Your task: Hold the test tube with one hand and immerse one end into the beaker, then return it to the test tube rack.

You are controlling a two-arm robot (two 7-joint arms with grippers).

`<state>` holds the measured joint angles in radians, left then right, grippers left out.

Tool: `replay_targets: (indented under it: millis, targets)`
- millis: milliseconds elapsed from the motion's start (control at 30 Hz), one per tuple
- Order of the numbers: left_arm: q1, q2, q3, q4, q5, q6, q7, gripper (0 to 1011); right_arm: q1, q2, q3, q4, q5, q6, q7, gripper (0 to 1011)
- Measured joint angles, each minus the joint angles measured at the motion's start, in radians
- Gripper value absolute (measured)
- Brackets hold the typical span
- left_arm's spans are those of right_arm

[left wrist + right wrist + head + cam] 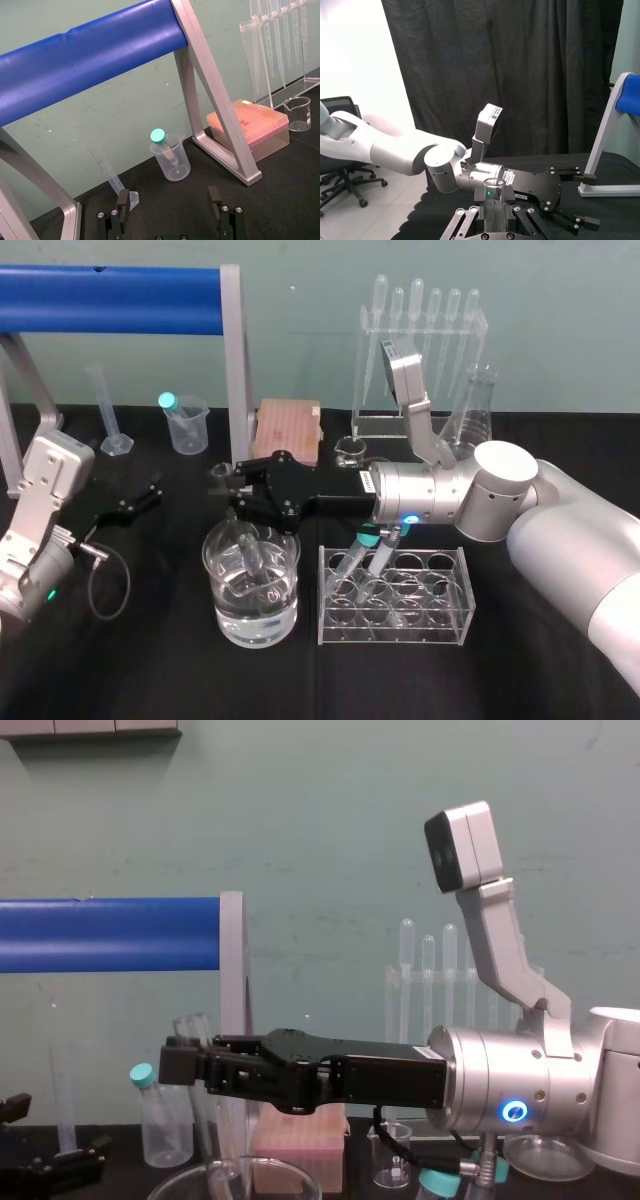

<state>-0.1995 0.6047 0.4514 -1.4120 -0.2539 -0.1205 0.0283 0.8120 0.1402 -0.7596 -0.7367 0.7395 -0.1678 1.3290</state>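
One end of the test tube hangs inside the beaker, which stands nearest on the black table, just left of the test tube rack. The tube looks close to upright and apart from the glass wall, but whether its tip has passed below the water line is hard to judge from above. The sound move is probably a slow, straight descent until the lower end is plainly wet, stopping short of the beaker floor. Just above the rim, the right gripper reaches in from the right with its fingers clamped on the tube's upper part. The right wrist view shows the glass pinched between them, its open mouth standing clear above. The lift out should be vertical before any sideways travel, then aimed at an empty rack hole away from the leaning teal-capped tubes. Farther left, the left gripper sits idle near the table with its fingers spread, well apart from the beaker. At the far edge stand a plastic cup, a pink box and a pipette stand, none in the way.
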Motion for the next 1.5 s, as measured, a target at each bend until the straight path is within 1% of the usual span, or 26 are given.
replay_targets:
  millis: [1500]
  targets:
    - [0.0,0.0,0.0,0.0,0.0,0.0,0.0,1000,0.0,0.0,0.0,0.0,0.0,0.0,0.0,225]
